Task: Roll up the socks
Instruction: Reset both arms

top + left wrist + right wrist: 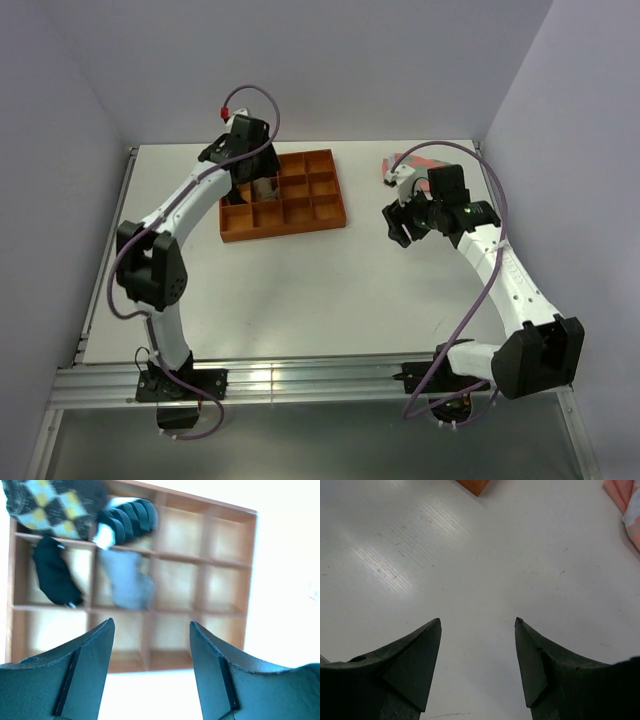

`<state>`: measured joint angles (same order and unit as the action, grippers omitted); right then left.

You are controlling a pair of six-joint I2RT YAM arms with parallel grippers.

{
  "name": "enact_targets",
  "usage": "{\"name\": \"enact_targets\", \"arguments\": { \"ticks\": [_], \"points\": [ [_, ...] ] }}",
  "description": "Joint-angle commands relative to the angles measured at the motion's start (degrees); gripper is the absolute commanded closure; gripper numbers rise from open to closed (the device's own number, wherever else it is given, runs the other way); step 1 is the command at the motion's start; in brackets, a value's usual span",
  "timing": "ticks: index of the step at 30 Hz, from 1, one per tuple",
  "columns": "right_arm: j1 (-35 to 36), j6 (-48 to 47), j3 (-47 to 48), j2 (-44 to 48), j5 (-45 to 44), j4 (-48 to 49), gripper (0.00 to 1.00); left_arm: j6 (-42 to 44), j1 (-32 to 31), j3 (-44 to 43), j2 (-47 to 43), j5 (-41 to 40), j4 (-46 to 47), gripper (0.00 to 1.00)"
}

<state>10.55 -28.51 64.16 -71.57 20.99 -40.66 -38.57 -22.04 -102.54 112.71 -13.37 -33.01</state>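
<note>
**A:** Where's the black striped sock?

**B:** Bunched in the orange tray at the back of the desk, just beside the brown checkered roll.

**A:** And the fingers?

**B:** The left fingers are apart and hold nothing, above the tray. The right fingers are apart too, over bare desk near the pink-and-green socks.

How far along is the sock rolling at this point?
Done, apparently: the black striped sock sits bundled in the orange tray, beside a checkered bundle. In hand: nothing; the left gripper hovers open above the tray, the right gripper is open above the table. Possibly left: a grey sock lies loose in the tray, and pink socks lie flat on the table.
</note>
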Motion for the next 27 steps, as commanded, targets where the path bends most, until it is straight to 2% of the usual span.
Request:
{"name": "enact_targets", "arguments": {
  "ticks": [1,8,13,21,27],
  "points": [
    [-0.5,3.1,2.5,4.2,1.2,1.9,0.31,0.8,-4.2,4.1,-9.4,1.0,3.1,0.33],
    [-0.8,6.4,4.0,9.1,0.5,-0.5,0.26,0.3,-12.6,19.9,-27.2,0.0,5.9,0.33],
    [-0.9,7.8,3.0,12.8,0.1,-1.5,0.19,2.5,-20.1,27.2,-38.2,-1.0,6.6,0.33],
    [-0.8,9.1,-3.0,19.4,-1.3,0.9,0.06,7.4,-29.3,36.9,-45.1,-0.3,7.8,0.34],
    [-0.9,10.3,-5.1,20.5,-2.4,3.3,0.04,10.3,-29.6,41.7,-48.3,2.5,13.8,0.33]
  ]
}}
